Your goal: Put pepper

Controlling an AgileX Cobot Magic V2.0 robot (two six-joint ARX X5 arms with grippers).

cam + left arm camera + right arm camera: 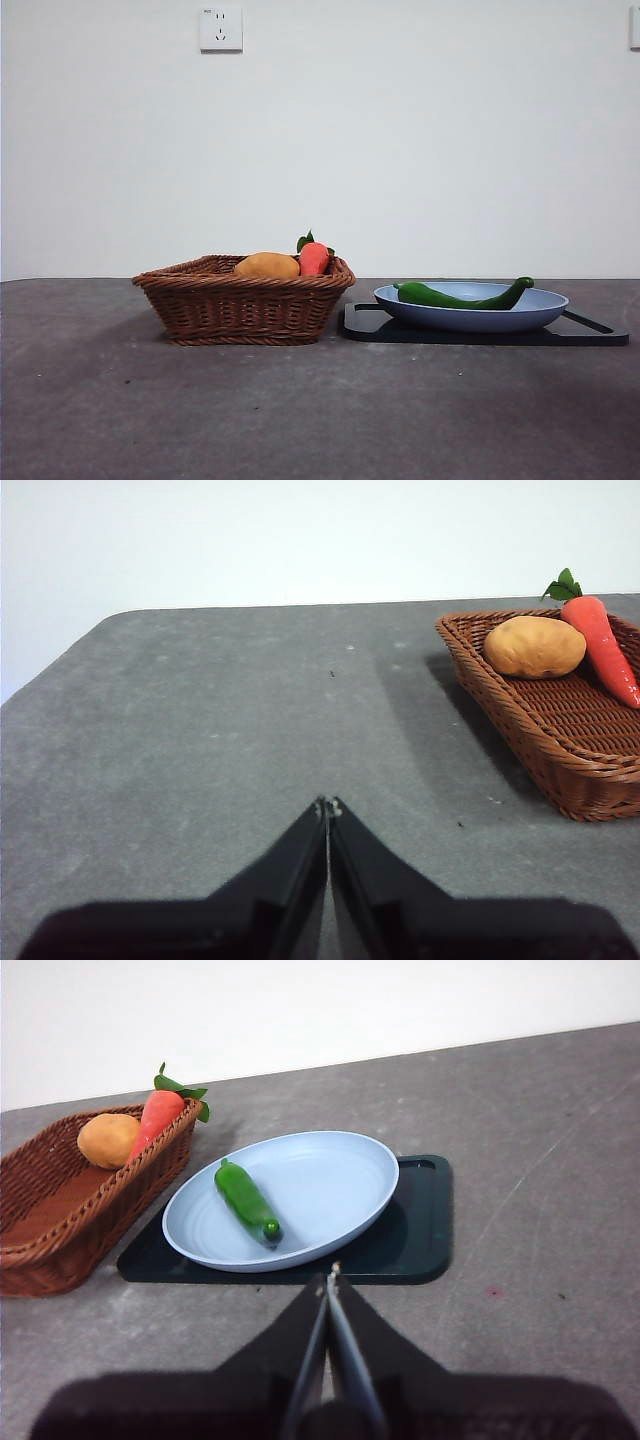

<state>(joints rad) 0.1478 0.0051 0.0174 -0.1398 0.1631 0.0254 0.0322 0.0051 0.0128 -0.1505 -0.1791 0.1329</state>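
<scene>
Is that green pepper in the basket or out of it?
Out. The pepper lies in the blue plate on the dark tray, beside the basket, which holds only the other two pieces.

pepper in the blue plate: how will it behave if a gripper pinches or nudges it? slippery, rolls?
The pepper looks glossy and smooth, so closed jaws may slip along it. It is long and rounded, lying in the blue plate, so a nudge would likely roll it toward the plate's low middle. It holds its curved shape with the tip raised in the front view, so probably stiff, not floppy.
</scene>
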